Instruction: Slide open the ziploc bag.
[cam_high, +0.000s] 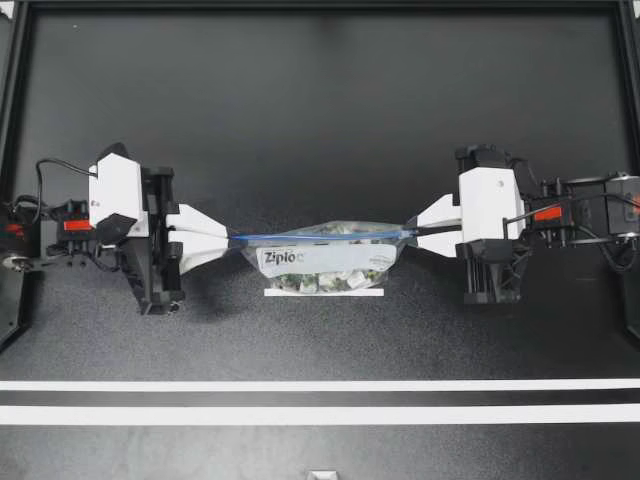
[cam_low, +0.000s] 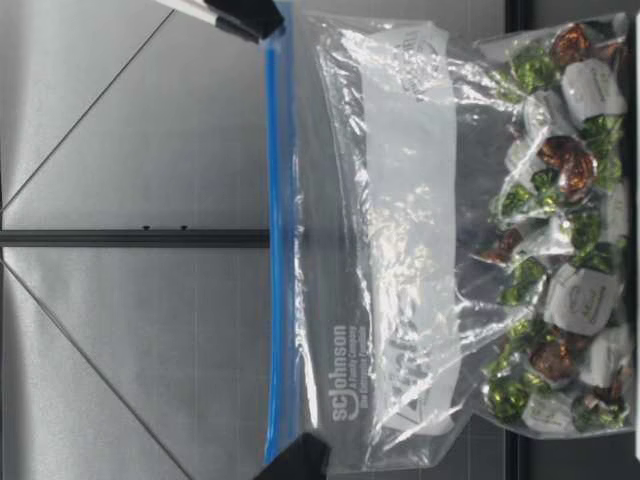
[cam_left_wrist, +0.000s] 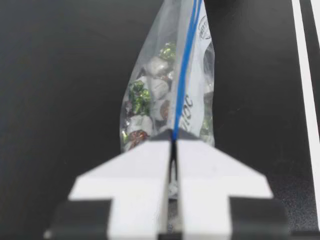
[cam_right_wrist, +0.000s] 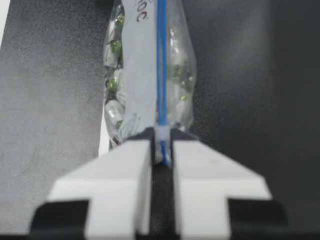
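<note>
While standing upright over the black tabletop, the clear plastic ziploc bag is clamped at either end of its blue zip strip by my left claw and right claw; foil-wrapped candies fill its bottom.

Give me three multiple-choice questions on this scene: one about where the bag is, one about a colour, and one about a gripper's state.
1. Where is the ziploc bag?
A. Stretched between my left gripper and my right gripper
B. Lying flat, away from both arms
C. Hanging from one gripper alone

2. What colour is the bag's zip strip?
A. Red
B. Blue
C. Yellow

3. How is my left gripper?
A. Wide open
B. Off the bag
C. Shut on the strip's end

Answers:
1 A, the top view shows a gripper at each end of the bag.
2 B, every view shows a blue strip.
3 C, the left wrist view shows both fingers pressed on the strip.
</note>
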